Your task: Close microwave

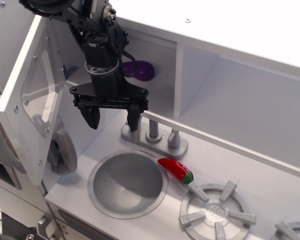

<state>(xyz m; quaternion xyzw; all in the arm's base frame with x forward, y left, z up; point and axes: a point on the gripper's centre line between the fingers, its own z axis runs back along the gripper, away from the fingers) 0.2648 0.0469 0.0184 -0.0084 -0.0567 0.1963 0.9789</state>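
The microwave (160,87) is the white compartment at the upper left, and it stands open. Its white door (20,115), with a clear window (40,92), is swung out to the left, and a grey handle (64,150) shows beside its lower right edge. My gripper (113,119) is open and empty. It hangs in front of the compartment's opening, just right of the door and above the counter. It touches neither the door nor the handle. A purple object (142,70) lies inside the compartment, behind the arm.
A grey faucet (154,134) stands just below the right fingertip. A round sink (127,184) lies in front, with a red chilli pepper (176,171) at its right rim. A burner (217,212) is at the front right. A wider doorless shelf (240,105) adjoins the compartment on the right.
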